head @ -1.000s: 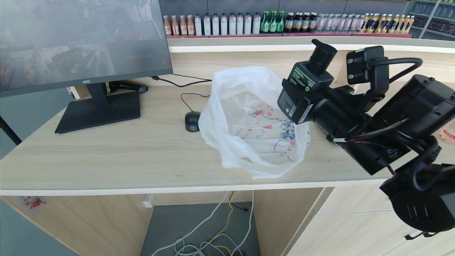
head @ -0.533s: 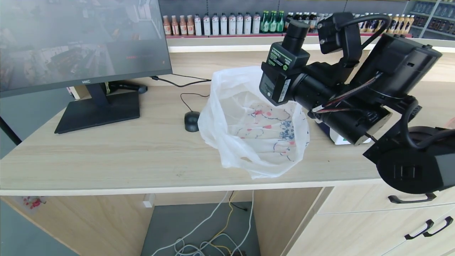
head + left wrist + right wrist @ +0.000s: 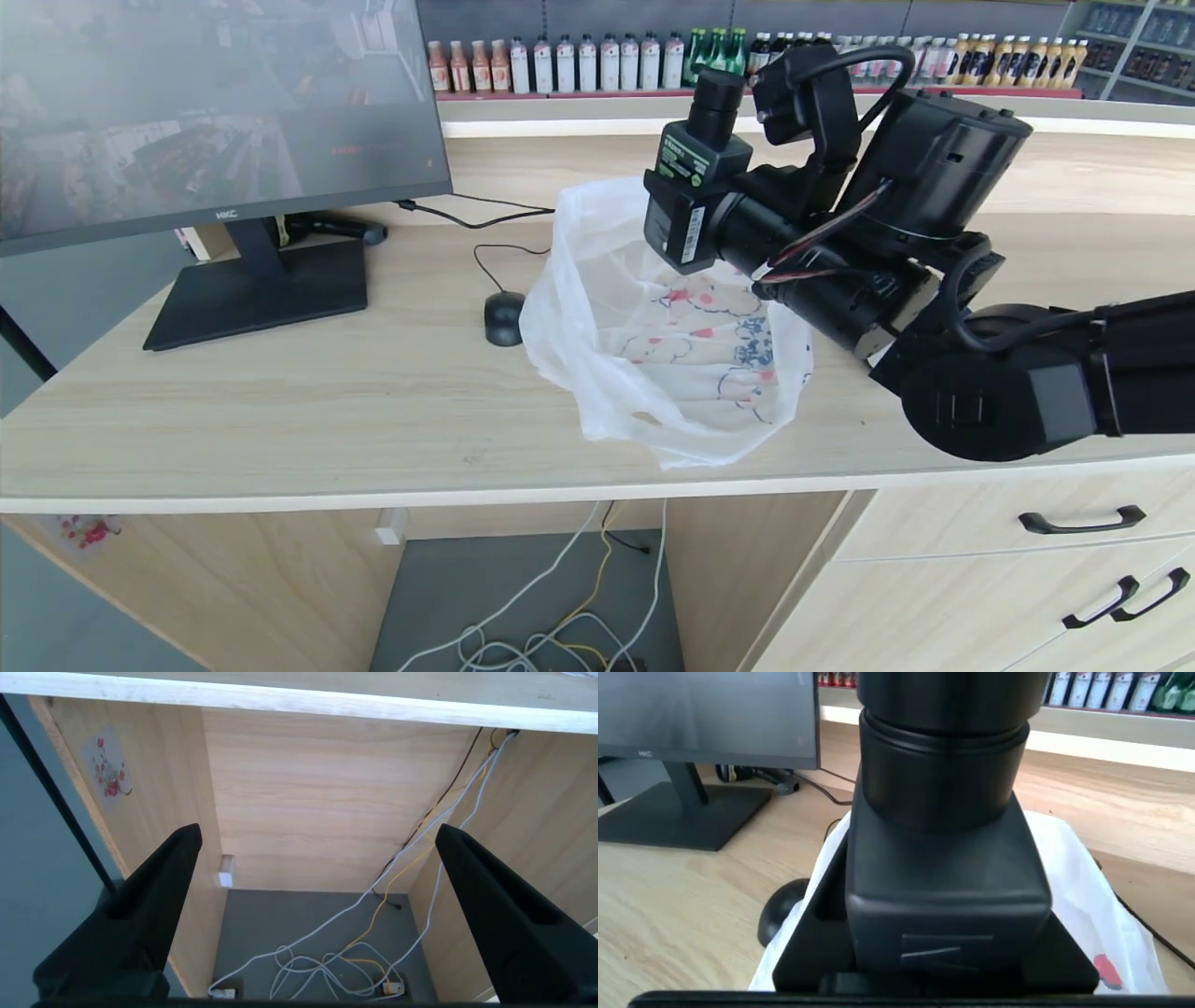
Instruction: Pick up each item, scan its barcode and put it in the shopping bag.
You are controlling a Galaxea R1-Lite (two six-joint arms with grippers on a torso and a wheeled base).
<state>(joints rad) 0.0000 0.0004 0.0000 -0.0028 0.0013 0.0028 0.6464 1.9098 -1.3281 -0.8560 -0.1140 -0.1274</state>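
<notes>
Leftward and upward is where my right arm has carried the black bottle over the last second, from beside the right edge of the shopping bag to a spot above the bag's open mouth, near its back rim. My right claw is clamped on the bottle and holds it slightly tilted, round cap uppermost. A green label with pale writing sits on the bottle's upper face, and a white barcode strip runs down the side facing the bag; the print on both is too small to make out. The bag is thin white plastic with red and blue printing, slumped open on the wooden counter.

My left claw hangs below the counter edge with its fingers spread wide and nothing between them, over a tangle of cables on the floor.

Left of the bag lies a black mouse, and beyond it stands a monitor with a small logo under the screen. Rows of drink bottles line the shelf behind.
</notes>
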